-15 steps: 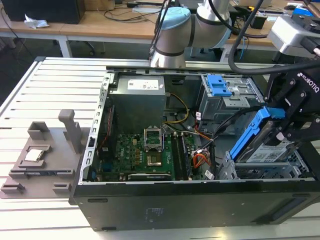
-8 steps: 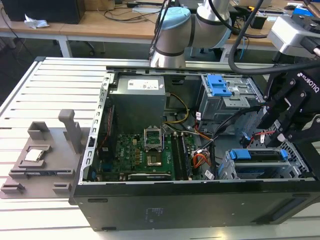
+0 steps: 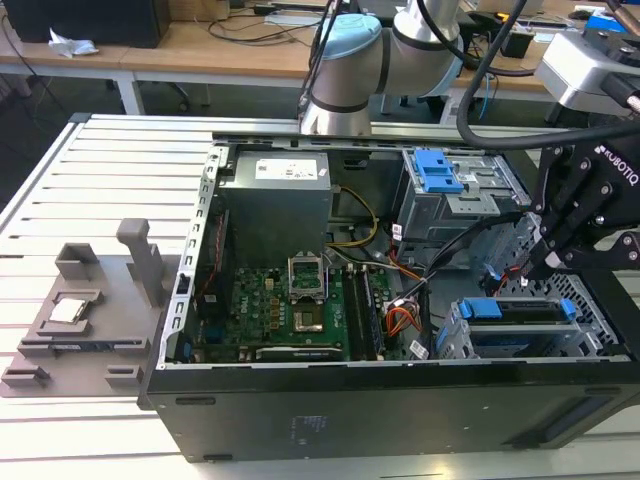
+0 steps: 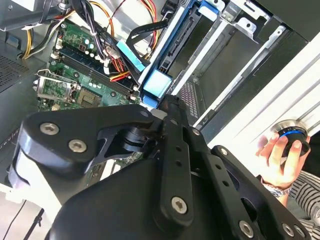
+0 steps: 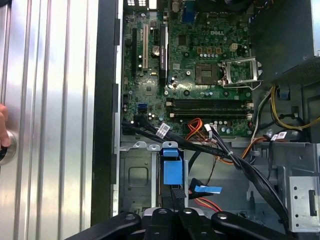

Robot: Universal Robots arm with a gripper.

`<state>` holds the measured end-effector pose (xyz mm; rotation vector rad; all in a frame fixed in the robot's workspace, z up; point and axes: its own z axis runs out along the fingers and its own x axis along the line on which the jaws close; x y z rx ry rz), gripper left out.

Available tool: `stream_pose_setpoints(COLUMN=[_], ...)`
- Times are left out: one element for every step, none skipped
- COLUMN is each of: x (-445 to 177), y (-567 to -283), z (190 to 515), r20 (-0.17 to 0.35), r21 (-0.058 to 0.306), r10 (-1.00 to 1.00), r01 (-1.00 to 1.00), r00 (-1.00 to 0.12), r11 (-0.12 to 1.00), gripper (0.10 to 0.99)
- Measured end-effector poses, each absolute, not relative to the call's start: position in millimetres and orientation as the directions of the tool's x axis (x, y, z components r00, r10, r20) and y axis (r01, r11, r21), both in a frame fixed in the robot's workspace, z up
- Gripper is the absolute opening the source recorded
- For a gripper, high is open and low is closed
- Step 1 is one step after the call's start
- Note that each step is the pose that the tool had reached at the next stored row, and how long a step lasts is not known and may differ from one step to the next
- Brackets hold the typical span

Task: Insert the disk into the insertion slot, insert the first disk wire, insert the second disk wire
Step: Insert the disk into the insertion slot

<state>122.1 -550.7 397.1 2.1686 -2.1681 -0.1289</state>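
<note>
Hovering over the front bay of the case (image 3: 300, 420), on the exterior view's right, the gripper (image 3: 545, 258) is seen directly above the disk (image 5: 171, 170). Its jaws are almost fully closed, though they are partly masked by the black linkage (image 5: 172, 220). The disk is already seated in the slot (image 5: 134, 175), with little more than its blue bracket (image 4: 157, 82) exposed. It is judged rigid, dense and shock-sensitive, with smooth metal faces, so it would best be taken by the bracket's edges and kept off its connector. Just beside it, the red wire (image 5: 205, 203) is judged thin and limp, best taken by its plug; whether that plug is mated is hidden. Beyond, the motherboard (image 5: 200, 65) is laid bare. Farther off, a hand (image 4: 282, 155) is rested on a blue-ringed button (image 4: 291, 133) on the surface (image 3: 110, 170).
</note>
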Motion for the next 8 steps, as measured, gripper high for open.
stream_pose_setpoints(x=[122.2,122.1,122.1,122.1,122.1,122.1,122.2,122.1], y=[-550.7,-550.7,-550.7,-550.7,-550.7,-550.7,-550.7,-550.7], z=[397.1,397.0,397.0,397.0,397.0,397.0,397.0,397.0], r20=[-0.008,-0.008,-0.008,-0.008,-0.008,-0.008,-0.008,-0.008], r21=[0.11,0.11,0.11,0.11,0.11,0.11,0.11,0.11], r10=[-1.0,-1.0,-1.0,-1.0,-1.0,-1.0,-1.0,-1.0], r01=[-0.994,-0.994,-0.994,-0.994,-0.994,-0.994,-0.994,-0.994], r00=[0.0,0.0,0.0,0.0,0.0,0.0,0.0,0.0], r11=[-0.001,-0.001,-0.001,-0.001,-0.001,-0.001,-0.001,-0.001], gripper=[0.106,0.106,0.106,0.106,0.106,0.106,0.106,0.106])
